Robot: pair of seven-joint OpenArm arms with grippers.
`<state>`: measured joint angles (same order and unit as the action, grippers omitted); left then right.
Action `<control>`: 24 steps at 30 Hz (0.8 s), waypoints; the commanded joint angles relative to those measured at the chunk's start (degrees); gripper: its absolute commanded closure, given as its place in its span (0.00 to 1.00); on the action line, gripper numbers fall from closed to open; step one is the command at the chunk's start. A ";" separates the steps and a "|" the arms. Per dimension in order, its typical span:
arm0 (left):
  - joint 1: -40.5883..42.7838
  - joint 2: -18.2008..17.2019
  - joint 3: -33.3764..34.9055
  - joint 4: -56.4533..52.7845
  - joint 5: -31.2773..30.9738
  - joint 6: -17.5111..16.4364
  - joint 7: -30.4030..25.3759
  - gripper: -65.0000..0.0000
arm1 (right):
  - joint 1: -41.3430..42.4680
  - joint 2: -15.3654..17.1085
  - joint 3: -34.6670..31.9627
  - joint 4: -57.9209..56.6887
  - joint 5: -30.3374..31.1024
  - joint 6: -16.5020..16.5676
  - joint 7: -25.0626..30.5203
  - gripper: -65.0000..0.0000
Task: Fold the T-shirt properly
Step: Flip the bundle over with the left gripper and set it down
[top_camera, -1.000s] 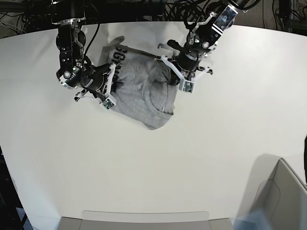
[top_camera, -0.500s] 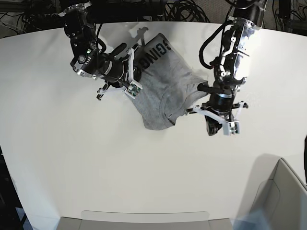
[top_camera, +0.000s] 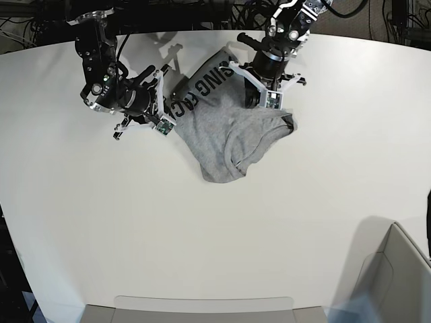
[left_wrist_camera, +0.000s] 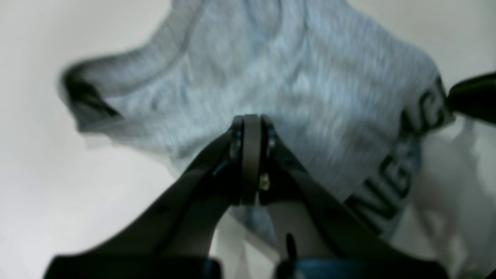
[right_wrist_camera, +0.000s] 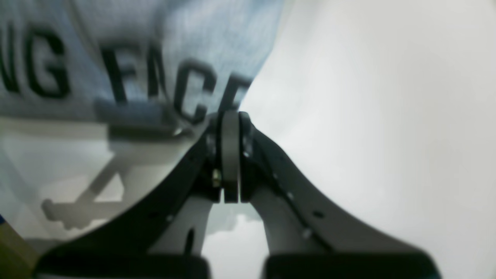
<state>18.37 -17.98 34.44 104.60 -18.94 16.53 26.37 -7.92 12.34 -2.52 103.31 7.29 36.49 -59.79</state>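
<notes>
At the far side of the white table [top_camera: 202,256], the T-shirt [top_camera: 222,138] lies partly bunched, black lettering up along its far-left edge, collar toward the right. Left gripper [top_camera: 259,101] over the far edge, jaws pressed together; wrist view shows no cloth between them. Right gripper [top_camera: 165,114] at the lettered corner, jaws likewise closed; whether it pinches fabric, cannot tell. Step, by my reading: spreading flat before folding. Next needs a fresh grasp on corners.

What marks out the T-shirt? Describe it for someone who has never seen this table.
On the white table, look near the far edge, between the two arms. The T-shirt lies there crumpled: heather-grey cloth, the only fabric around, with black block lettering across its far part.
</notes>
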 commanded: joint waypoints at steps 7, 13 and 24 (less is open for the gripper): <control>-5.40 0.79 0.07 -6.88 0.96 -0.14 -1.27 1.00 | 0.85 -1.74 -0.16 -6.21 0.40 0.92 4.36 1.00; -11.29 0.53 -2.30 -11.89 0.96 -0.14 0.49 1.00 | 1.90 -3.24 -8.60 -10.25 0.40 0.48 5.50 1.00; -20.96 0.70 -11.27 -13.12 0.96 -0.67 9.45 1.00 | 10.96 -11.50 -10.62 -15.88 0.32 0.21 5.33 1.00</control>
<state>-2.00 -16.93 23.70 90.67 -18.63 15.35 36.47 2.09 1.37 -13.30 86.48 6.66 36.67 -55.51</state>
